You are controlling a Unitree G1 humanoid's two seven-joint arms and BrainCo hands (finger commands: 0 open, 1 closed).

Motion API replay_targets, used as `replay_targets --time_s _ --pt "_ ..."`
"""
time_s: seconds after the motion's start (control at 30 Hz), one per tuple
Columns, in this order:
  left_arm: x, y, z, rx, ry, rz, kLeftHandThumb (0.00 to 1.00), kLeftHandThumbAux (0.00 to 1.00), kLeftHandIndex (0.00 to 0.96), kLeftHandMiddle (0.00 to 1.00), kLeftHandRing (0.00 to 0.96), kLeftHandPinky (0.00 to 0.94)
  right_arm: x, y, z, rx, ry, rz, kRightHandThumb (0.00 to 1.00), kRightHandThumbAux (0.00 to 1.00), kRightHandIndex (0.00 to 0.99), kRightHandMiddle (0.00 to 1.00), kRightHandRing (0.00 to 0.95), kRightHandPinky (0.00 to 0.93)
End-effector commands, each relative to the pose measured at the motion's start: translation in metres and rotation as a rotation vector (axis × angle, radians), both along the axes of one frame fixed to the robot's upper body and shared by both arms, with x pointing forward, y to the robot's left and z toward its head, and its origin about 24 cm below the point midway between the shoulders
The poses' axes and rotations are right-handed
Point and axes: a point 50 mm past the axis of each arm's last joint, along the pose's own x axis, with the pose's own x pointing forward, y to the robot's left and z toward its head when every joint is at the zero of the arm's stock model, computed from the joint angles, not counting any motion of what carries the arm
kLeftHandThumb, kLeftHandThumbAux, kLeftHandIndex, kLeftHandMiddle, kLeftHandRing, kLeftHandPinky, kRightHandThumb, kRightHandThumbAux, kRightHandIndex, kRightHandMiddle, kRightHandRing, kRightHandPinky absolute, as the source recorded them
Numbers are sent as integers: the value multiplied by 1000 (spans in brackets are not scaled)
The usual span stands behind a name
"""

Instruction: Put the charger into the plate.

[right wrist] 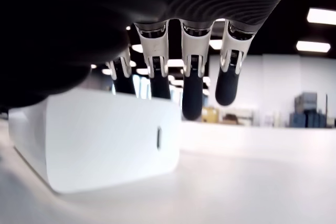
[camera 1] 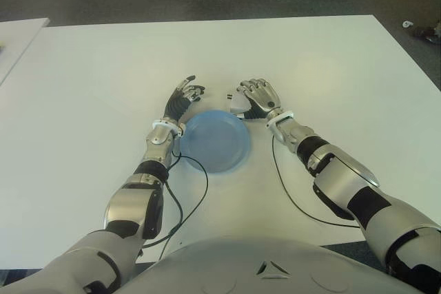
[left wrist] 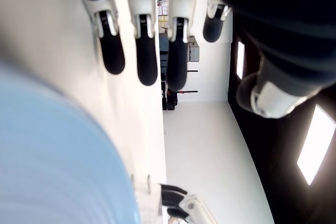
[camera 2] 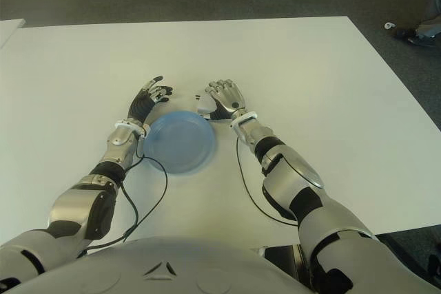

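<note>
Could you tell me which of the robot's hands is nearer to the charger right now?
Right. The right hand is directly over the charger, fingers draped above it. The left hand is across the blue plate's far rim, apart from the charger.

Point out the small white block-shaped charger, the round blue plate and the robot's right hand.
small white block-shaped charger [right wrist: 100, 140], right wrist view, its broad side face
round blue plate [camera 1: 213, 144], left eye view, its bare middle
right hand [camera 1: 256, 96], left eye view, its back

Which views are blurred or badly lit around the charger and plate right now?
Left wrist view: plate is a soft blue blur up close; ceiling panels glare. Right wrist view: charger readable, the palm above it in deep shadow, background lamps bright. Eye views: even light, charger small beside the right hand.
</note>
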Motion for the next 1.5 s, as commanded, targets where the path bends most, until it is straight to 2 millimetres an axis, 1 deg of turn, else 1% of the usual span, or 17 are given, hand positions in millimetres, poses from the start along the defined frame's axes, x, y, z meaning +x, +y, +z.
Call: replay_targets --time_s 0.03,0.23,0.4,0.6,1.5 --pt "-16 -2 -22 4 116 -17 0 531 121 319 307 287 -8 -9 -14 -25 71 -25 714 684 438 808 815 856" --pt "-16 -2 -22 5 117 -18 0 534 120 316 312 299 -8 -11 -17 -14 177 -18 737 706 440 863 861 892" --pt "-16 -2 -22 5 117 -18 0 538 129 315 314 303 -7 -11 -18 12 235 -30 739 709 440 881 876 896" --pt "-15 -2 -21 6 112 -17 0 537 138 319 317 305 -7 -12 -18 34 255 -35 740 710 440 893 884 892" --pt "-15 -3 -21 3 112 -18 0 547 115 322 317 297 -6 -20 -18 94 322 -63 744 711 439 893 878 878"
